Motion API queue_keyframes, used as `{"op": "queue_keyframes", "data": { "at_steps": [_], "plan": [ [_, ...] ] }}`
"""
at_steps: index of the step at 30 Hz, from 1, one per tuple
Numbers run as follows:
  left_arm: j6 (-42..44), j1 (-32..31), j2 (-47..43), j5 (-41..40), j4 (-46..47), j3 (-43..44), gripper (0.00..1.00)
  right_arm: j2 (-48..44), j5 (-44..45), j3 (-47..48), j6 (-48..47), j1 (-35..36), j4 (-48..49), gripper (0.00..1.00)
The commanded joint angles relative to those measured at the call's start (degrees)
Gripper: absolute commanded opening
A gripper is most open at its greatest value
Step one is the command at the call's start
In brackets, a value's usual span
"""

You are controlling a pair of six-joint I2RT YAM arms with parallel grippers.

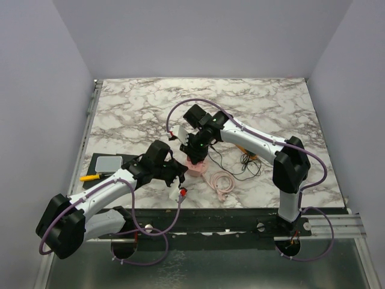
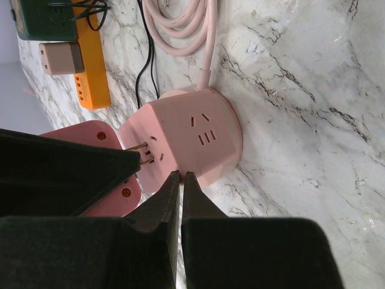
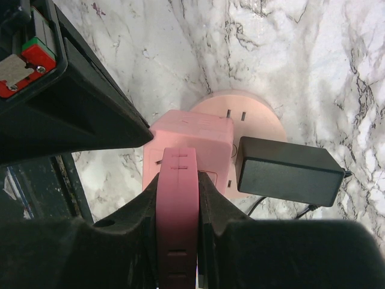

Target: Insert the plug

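We see a flat pink plug point(image 3: 177, 205) clamped between the jaws of the right gripper point(image 3: 178, 180), which grips it by its two broad sides. In the left wrist view its metal prongs point(image 2: 143, 154) meet a side face of a pink socket block point(image 2: 192, 138); we cannot tell how deep they sit. We judge the plug to be light, stiff plastic with a smooth, somewhat slippery skin, best held on the flat faces well behind the prongs, as it is now, so a straight push does not twist it.

The block stands on a round base on the marble table point(image 2: 313, 90). It looks light enough to slide or tip when pushed. A black adapter point(image 3: 289, 168) already sits in another of its faces. The left gripper point(image 2: 181, 180) has its jaws pressed together with nothing between them, tips right at the block's lower edge, so it looks placed to brace it.

Beyond lie a soft coiled pink cable point(image 2: 180, 24), a thin black cable point(image 2: 146, 66) and an orange power strip point(image 2: 93, 66).
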Motion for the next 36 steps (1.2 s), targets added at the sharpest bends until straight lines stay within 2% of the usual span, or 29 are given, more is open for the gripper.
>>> {"op": "queue_keyframes", "data": {
  "at_steps": [1,36],
  "plan": [
    [-1.1,-0.9,0.5,-1.1,-1.1,-0.3,0.02,-0.6,1.4,-1.4,-0.7,0.6,-0.8,0.01],
    [-3.3,-1.8,0.7,-3.0,0.2,-0.1,0.00,-1.9,0.6,-6.1,-5.7,1.1,0.6,0.01]
  ]
}}
